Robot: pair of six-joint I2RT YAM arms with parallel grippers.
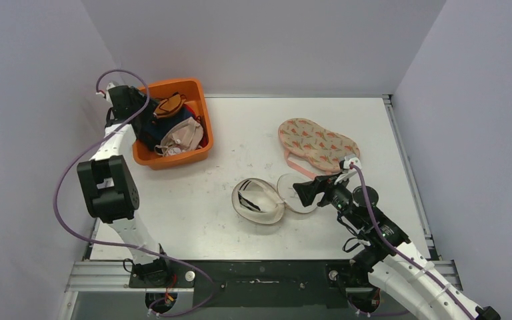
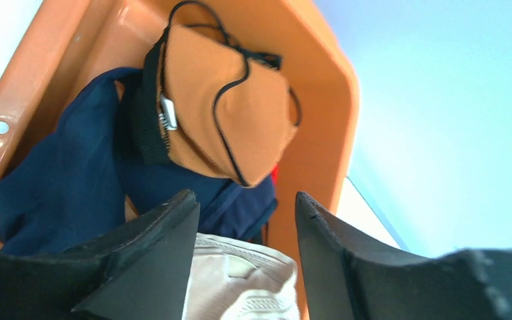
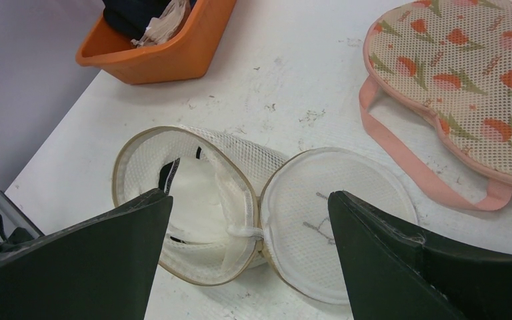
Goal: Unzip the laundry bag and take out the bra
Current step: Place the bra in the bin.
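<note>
My right jaws, spread wide & gripping nothing, hang on the right side of the white mesh laundry bag [image 3: 193, 200], mid-surface [image 1: 193, 207]. Bag's unzipped, round lid [image 3: 337, 213] flopped open to its right. Inside looks all but empty, w/ one dark scrap I can't ID. Far left of the bag, in the orange bin [image 1: 173, 159], the tan pouch [image 2: 233, 113] w/ black trim lies atop navy cloth [image 2: 53, 180]. My left jaws are parted above it, holding nothing. Job looks done, IMO.
</note>
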